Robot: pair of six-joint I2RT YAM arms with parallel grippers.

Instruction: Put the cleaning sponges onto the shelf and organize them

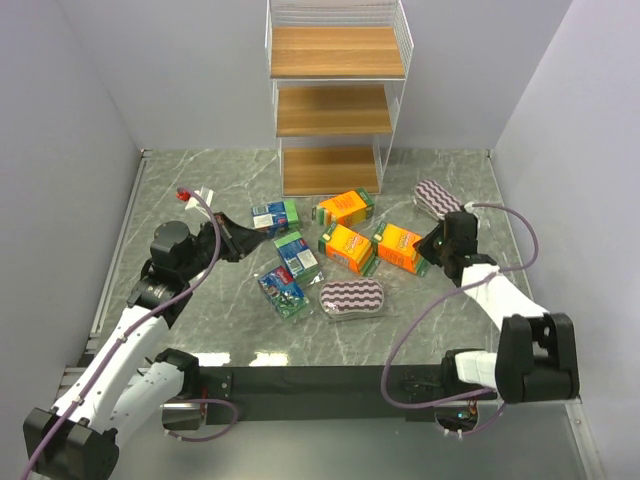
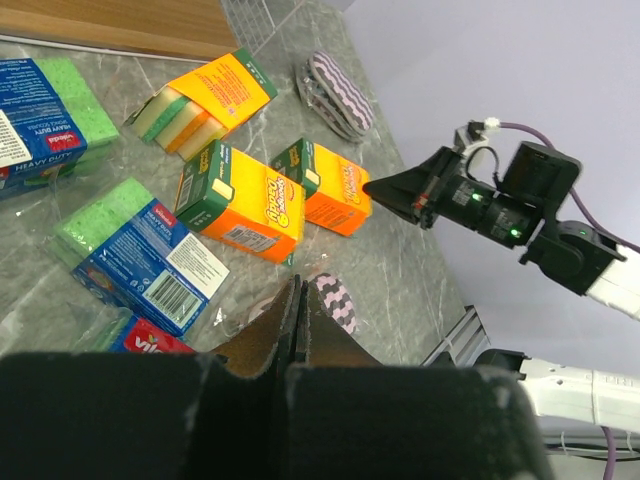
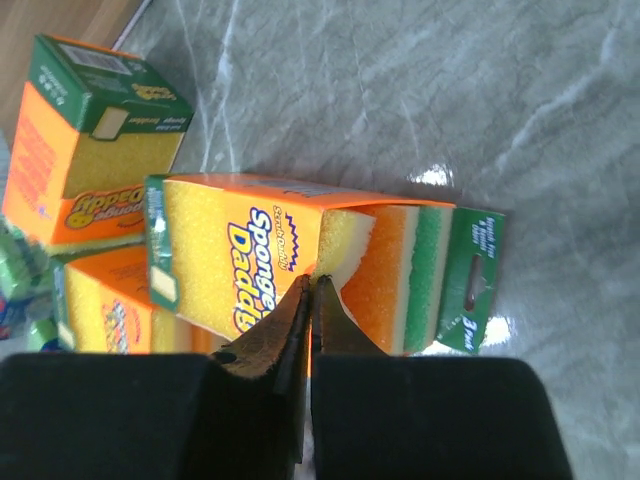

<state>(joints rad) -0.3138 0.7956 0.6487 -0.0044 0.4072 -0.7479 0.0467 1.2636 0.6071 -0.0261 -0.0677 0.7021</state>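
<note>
Lying loose on the marble table (image 1: 450,330), 8 sponge packs cluster in front of the shelf (image 1: 335,100), which stands upright at the far wall with 3 wooden boards in a white wire frame.

Orange packs, 3:
- back orange pack (image 1: 345,208), nearest the shelf's foot, with its yellow and green layers showing at one end.
- middle orange pack (image 1: 347,247).
- right orange pack (image 1: 398,247), just beside the middle one.

Blue-green packs, 3, left of the orange ones:
- back blue-green pack (image 1: 275,215).
- centre blue-green pack (image 1: 297,254).
- near blue-green pack (image 1: 282,290).

Striped oval pads, 2:
- near striped pad (image 1: 352,298), flat and closest to the arm bases.
- far striped pad (image 1: 437,198), well apart to the right.

Your right gripper (image 1: 425,245) sits just right of the right orange pack. In its wrist view the fingers are pressed together with the thin edge of the pack's cardboard sleeve between them, tips (image 3: 308,285) pointing at that pack's printed face.

Your left gripper (image 1: 250,230) points at the back blue-green pack, tip high above the table. Its wrist view shows the fingers closed flat against each other and empty, with the near striped pad peeking out past the tips.
</note>
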